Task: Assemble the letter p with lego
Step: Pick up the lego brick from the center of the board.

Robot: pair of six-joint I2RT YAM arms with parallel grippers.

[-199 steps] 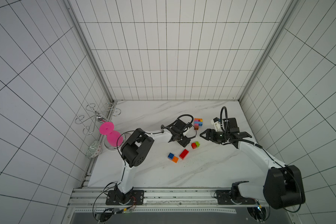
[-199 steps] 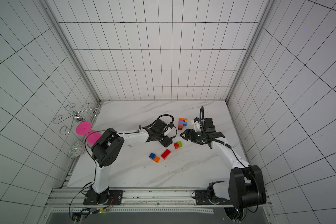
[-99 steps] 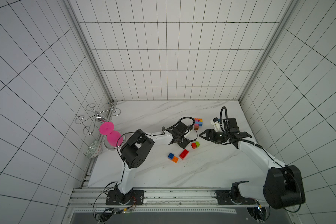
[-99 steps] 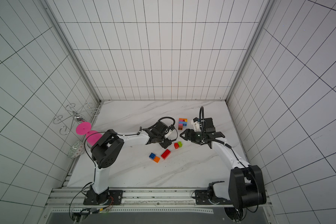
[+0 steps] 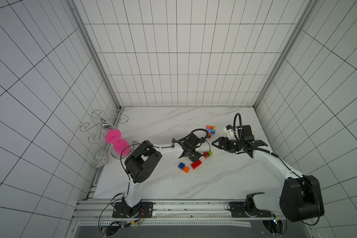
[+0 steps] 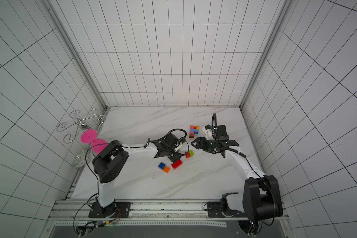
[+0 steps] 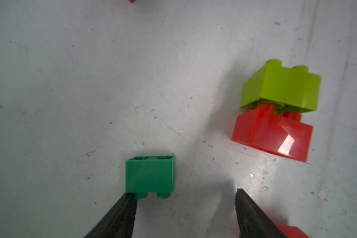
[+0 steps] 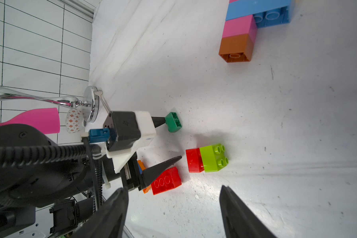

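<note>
**Green brick** (image 7: 150, 175): on the desk (image 5: 153, 123), lying on its side. Its studs aim at the left claw (image 7: 184, 194) and its hollow underside faces away. One fingertip (image 7: 130, 203) touches the studded end; the other stands well apart from the brick. The claw is apart and grips nothing.

**Lime brick** (image 7: 280, 88) and **red brick** (image 7: 270, 136): joined loosely, with studs showing in the gap, lying sideways near the green brick. In both top views they sit mid-frame, just right of the left claw. Their shared long axis runs roughly left to right, lime end to the right.

**Long red brick** (image 5: 196, 164): below the left claw in the frame, its long axis rising toward the right.

**Blue-orange pair** (image 5: 183, 167): just left of the long red brick.

**Built piece** (image 6: 194, 130): many colours, lying flat on the desk, right of centre and above the loose bricks. Its long axis runs up and down the frame, wider at the upper end, with a narrow stem at the lower end.

**Right claw** (image 5: 216, 142): apart and empty, right of the lime and red bricks, tips pointing left.

**Pink cup** (image 5: 116, 142): at the left edge of the desk.
</note>
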